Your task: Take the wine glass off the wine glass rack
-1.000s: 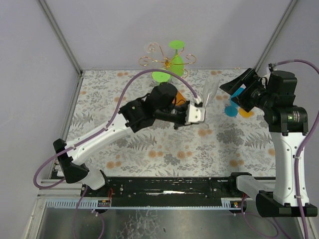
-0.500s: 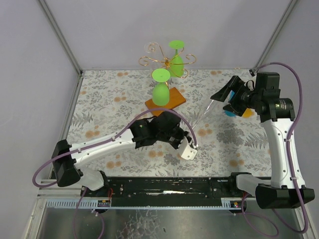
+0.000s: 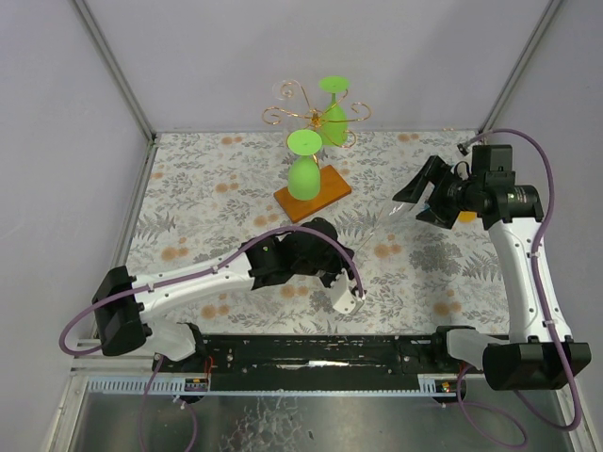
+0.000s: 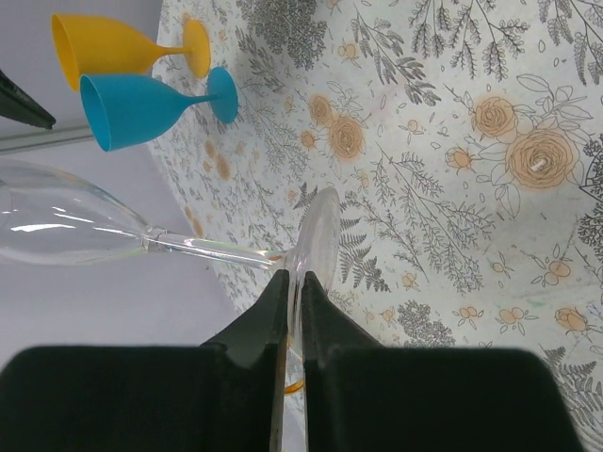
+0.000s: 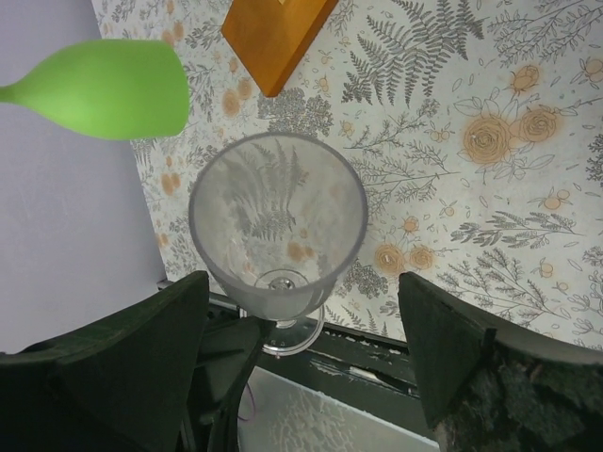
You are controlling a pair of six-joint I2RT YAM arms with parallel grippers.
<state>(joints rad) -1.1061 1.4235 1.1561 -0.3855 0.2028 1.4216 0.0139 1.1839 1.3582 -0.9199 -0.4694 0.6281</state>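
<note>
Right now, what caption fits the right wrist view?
Open right gripper facing the mouth of a clear stemmed wine glass; green goblet, orange base beyond.

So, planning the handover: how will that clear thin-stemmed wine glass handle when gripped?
Probably fragile: the clear wine glass has a thin stem. Likely slippery: the left gripper pinches only its smooth foot. It may pivot, lying sideways from that pinch.
</note>
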